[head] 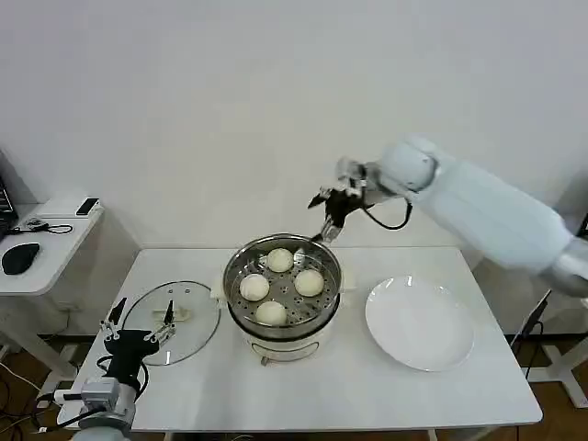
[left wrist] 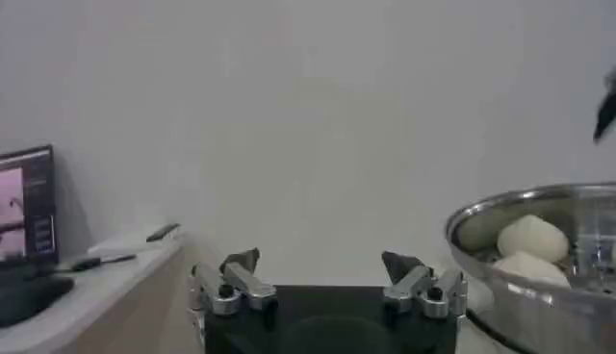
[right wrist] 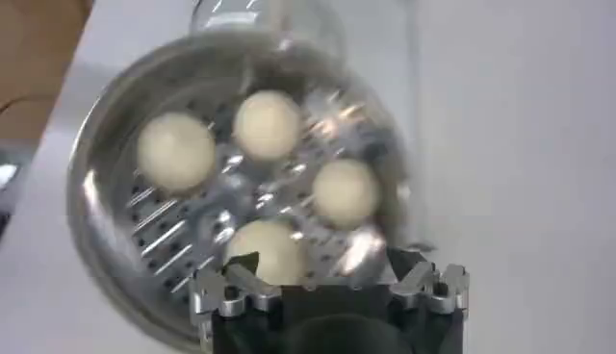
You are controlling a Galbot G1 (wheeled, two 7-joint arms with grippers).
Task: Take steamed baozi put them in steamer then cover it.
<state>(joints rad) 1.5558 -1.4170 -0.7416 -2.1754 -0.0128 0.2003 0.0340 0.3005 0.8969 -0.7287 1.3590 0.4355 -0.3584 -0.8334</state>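
Buns [head: 280, 259] are done: all four sit in the steamer [head: 235, 292] on the table [head: 386, 390]. Only the glass lid [head: 172, 322] (lying left of the pot) remains. Right claw [head: 333, 220] hangs spread and empty above the far rim; left claw [head: 138, 326], also spread, waits by the lid.

glass lid [head: 172, 322], white plate [head: 420, 323], white table [head: 367, 395]

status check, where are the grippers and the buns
Right gripper open, empty, above steamer's far rim. Left gripper open, low by glass lid. Four baozi on tray; lid off; plate bare.
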